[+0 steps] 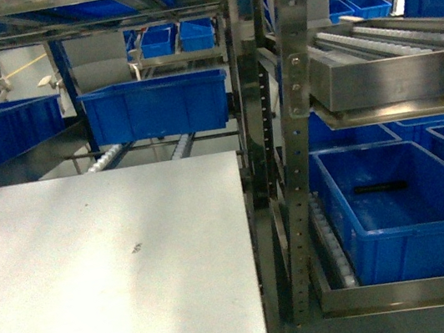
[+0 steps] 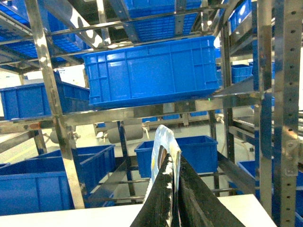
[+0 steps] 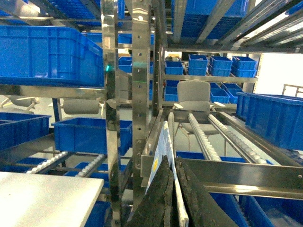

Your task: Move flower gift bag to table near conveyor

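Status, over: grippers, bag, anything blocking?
Left gripper shut on bag. Right gripper shut on a similar printed sheet. Bag not yet on table. Rack post close ahead of right gripper.

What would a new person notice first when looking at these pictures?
Bright blue bins fill the steel racks on all sides, and the white-grey table takes the lower left of the head view. Each wrist view shows a tool shut on something thin and flat: the left tool holds a pale, light-blue-edged sheet, the right tool a similar piece before the roller conveyor.
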Motion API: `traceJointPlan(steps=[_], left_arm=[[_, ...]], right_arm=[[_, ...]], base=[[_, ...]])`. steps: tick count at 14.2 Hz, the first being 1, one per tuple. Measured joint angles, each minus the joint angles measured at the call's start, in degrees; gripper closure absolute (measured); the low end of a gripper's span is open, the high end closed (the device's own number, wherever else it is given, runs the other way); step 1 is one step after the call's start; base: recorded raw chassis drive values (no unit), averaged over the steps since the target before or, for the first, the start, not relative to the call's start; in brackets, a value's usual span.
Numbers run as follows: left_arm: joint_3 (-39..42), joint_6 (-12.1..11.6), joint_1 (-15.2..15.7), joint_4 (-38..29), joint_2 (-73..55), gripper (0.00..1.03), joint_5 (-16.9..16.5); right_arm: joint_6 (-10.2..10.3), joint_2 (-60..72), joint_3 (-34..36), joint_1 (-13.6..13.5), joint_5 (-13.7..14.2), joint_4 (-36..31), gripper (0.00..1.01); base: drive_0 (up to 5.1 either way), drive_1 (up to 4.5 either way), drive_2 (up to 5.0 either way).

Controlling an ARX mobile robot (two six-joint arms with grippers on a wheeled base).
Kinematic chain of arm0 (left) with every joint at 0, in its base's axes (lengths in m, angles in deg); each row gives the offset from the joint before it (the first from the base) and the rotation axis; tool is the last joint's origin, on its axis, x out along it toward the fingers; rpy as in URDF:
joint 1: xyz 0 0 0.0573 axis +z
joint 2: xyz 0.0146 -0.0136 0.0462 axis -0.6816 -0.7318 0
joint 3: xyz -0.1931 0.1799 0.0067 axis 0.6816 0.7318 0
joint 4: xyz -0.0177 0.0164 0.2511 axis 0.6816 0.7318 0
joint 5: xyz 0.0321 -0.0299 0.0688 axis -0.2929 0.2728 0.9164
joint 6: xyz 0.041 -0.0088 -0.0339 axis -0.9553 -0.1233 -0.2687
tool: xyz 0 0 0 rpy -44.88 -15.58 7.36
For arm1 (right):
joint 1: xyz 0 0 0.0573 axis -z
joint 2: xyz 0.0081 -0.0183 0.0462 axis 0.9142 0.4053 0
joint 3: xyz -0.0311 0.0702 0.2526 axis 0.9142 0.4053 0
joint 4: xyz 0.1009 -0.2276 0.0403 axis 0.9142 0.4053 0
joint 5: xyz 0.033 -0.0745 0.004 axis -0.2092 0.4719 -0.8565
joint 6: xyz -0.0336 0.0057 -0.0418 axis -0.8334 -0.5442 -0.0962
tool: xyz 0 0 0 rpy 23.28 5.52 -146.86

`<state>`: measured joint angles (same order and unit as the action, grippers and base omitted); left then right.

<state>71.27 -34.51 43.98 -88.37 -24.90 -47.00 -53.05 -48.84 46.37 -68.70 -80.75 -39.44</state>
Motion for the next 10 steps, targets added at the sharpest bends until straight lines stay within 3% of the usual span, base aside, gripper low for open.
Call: traceJointPlan(steps=[6, 10], left_arm=[[0.0, 0.0, 0.0, 0.0, 0.0, 1.01, 0.0], [0.0, 0.0, 0.0, 0.1, 0.0, 1.01, 0.0]], right_arm=[[0.0, 0.0, 0.0, 0.0, 0.0, 0.0, 0.99], [0.0, 0.0, 0.0, 0.0, 0.0, 0.0, 0.99]], base=[[-4.7, 3.84, 0.8], [-5.0, 2.5, 2.5]])
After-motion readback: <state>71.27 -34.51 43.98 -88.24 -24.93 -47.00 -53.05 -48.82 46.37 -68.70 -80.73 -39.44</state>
